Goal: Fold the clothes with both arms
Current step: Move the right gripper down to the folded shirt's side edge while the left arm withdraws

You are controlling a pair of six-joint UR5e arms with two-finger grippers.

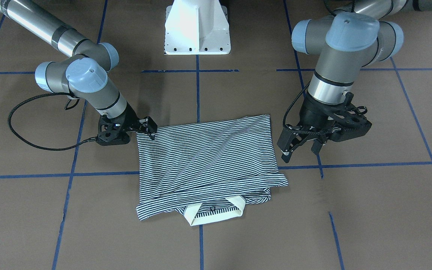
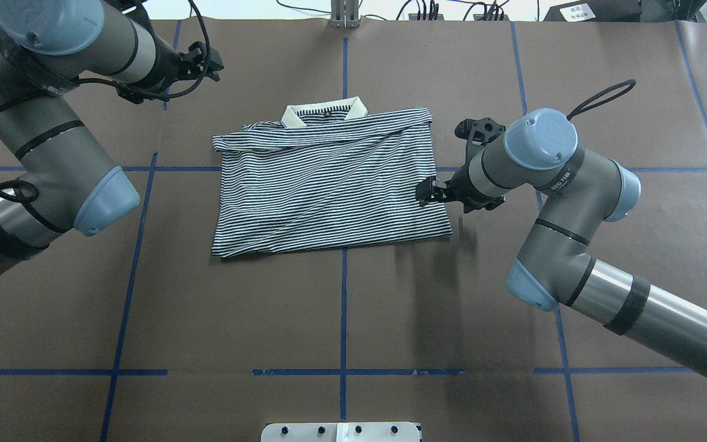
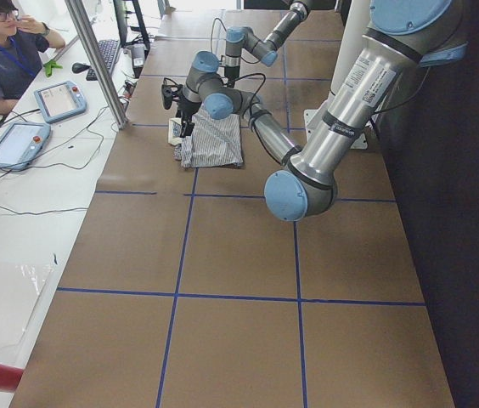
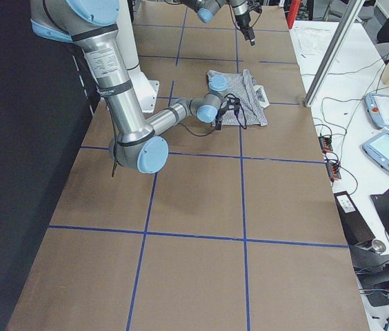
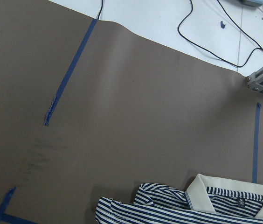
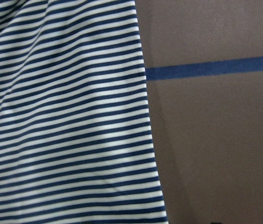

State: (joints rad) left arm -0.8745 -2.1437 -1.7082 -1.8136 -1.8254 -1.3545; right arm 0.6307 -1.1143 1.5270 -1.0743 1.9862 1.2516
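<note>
1. Though the shirt (image 2: 329, 184) lay folded into a rough rectangle mid-way along the table (image 2: 341, 319), collar (image 2: 325, 114) toward the far edge, I'd judge approx. one more fold + smoothing was left.
2. Left gripper (image 1: 301, 150): spread, empty, just off shirt's side. Right gripper (image 2: 428, 191): at opposite side edge; grip state, couldn't tell.
3. Fabric was thin soft knit, navy/white stripes, diagonal creases; collar plain cream, looked stiffer.

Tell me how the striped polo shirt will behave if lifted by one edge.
Probably floppy: the polo shirt lies flat in soft layers with diagonal creases, so a lifted edge should sag. Likely light, as the fabric looks thin. A push would probably bunch it on the table rather than slide it whole.
</note>
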